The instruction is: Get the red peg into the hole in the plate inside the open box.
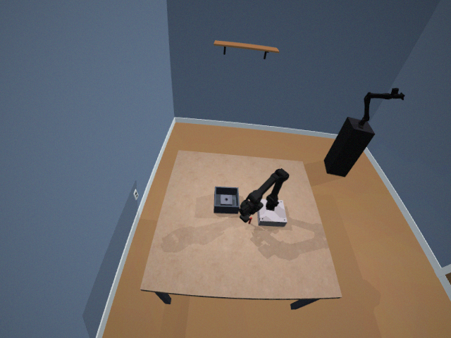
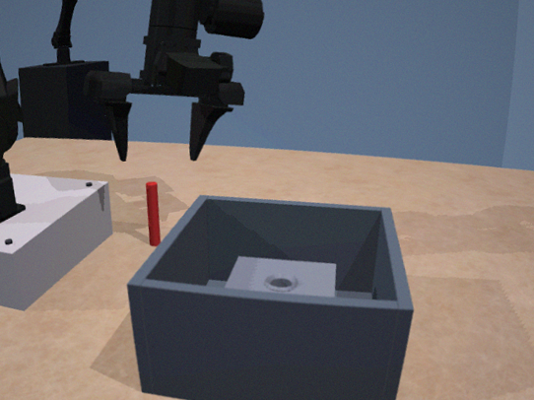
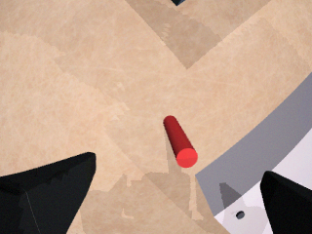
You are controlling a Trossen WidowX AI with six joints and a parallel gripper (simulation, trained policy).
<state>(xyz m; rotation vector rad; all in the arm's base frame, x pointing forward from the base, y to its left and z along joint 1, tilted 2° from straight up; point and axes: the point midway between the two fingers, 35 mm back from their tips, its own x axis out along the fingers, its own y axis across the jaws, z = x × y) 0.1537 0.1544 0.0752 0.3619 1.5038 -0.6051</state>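
Fingers spread and holding nothing, a parallel-jaw gripper (image 1: 247, 219) (image 2: 159, 159) (image 3: 183, 174) hangs above the upright red peg (image 1: 250, 220) (image 2: 153, 213) (image 3: 178, 138), which stands between the white base block (image 1: 271, 217) (image 2: 67, 256) (image 3: 263, 146) and open box (image 1: 226, 209) (image 2: 272, 341); an off-centre descent (the peg is slender) could topple it.

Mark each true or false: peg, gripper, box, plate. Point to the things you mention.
1. The peg (image 1: 250, 220) (image 2: 154, 214) (image 3: 178, 138) stands upright on the table. True.
2. The gripper (image 2: 159, 159) (image 3: 183, 174) is shut on the peg. False: it is open, with nothing between its fingers.
3. The plate (image 1: 223, 202) (image 2: 313, 275) lies inside the box (image 1: 226, 209) (image 2: 273, 350). True.
4. The peg is in the plate's hole. False: it is outside the box, and the hole is unfilled.
5. The box has a lid on. False: its top is open.
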